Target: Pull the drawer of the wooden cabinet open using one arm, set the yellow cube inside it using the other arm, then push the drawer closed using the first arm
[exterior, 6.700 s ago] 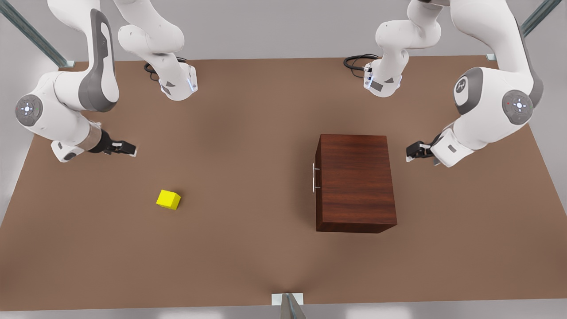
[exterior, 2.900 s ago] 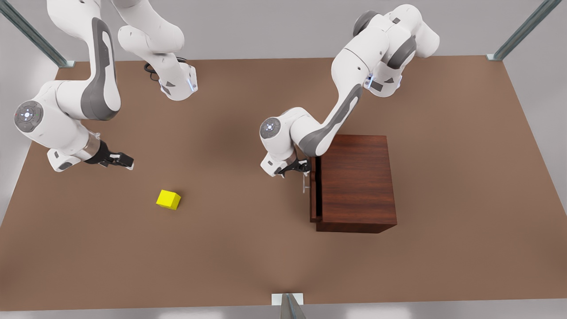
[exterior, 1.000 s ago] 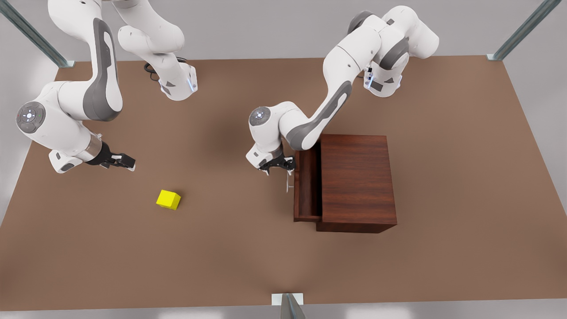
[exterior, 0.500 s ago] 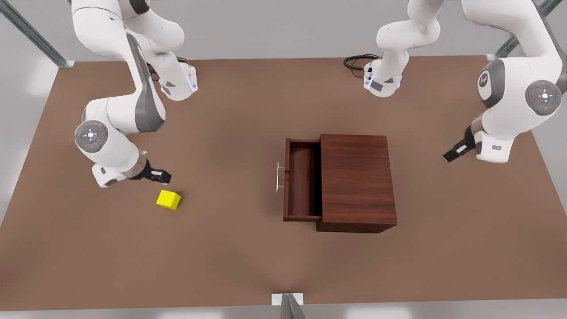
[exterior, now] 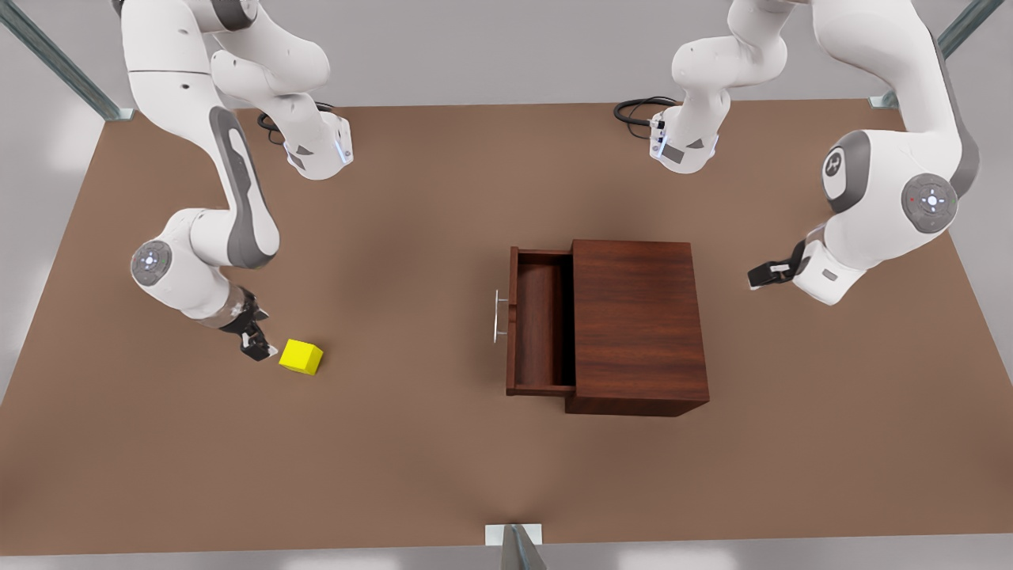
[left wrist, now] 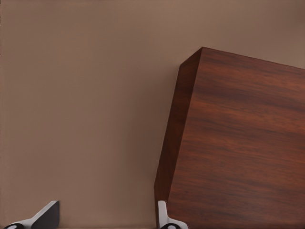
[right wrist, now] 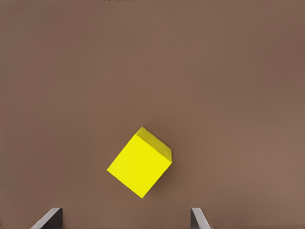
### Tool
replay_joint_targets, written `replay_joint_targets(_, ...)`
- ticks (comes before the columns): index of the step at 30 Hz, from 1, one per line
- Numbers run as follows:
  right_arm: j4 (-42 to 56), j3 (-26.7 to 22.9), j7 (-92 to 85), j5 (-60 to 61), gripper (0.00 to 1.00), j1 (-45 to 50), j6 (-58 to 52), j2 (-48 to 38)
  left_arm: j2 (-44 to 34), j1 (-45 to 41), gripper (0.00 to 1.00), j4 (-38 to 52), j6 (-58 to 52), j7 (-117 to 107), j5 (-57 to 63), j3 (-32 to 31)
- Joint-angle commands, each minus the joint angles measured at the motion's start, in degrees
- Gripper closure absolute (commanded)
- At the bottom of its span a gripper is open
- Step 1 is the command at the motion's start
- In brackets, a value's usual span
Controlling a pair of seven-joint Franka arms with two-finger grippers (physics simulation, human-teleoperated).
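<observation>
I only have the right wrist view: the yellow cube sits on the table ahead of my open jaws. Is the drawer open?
Observer: Yes. In the front view the drawer stands pulled out of the wooden cabinet, toward the front view's left, with nothing visible in it.
Operator: Where is the other arm?
Observer: It waits. The left gripper hangs off the cabinet's opposite side, at the front view's right, with its jaws open and holding nothing.
Operator: How am I placed on the cube?
Observer: The right gripper is close beside the yellow cube, on the side toward the front view's left, and is not around it yet.
</observation>
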Motion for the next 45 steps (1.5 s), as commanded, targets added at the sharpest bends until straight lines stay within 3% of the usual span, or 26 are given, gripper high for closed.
replay_joint_targets(1,0.2,-0.2,30.4,1.2,0.00,0.0,7.3,1.0,-0.1,-0.2,0.00,-0.1,-0.5,16.3,-0.2,-0.1)
replay_joint_targets(5,2.0,-1.2,30.6,0.9,0.00,0.7,7.1,5.1,-0.1,-0.4,0.00,-0.1,-0.9,16.1,-0.2,-0.1)
replay_joint_targets(9,3.5,-7.4,29.7,0.6,0.00,6.2,4.2,8.1,-0.1,-0.6,0.00,-0.1,-0.8,15.7,-0.2,-0.2)
replay_joint_targets(20,2.7,-7.5,29.9,0.5,0.00,6.6,0.8,10.7,-0.1,-0.7,0.00,-0.1,-0.8,15.5,-0.2,-0.5)
replay_joint_targets(45,3.3,-8.2,30.2,5.3,0.00,8.5,7.8,15.2,0.3,-0.9,0.00,1.9,0.7,13.1,0.7,-0.3)
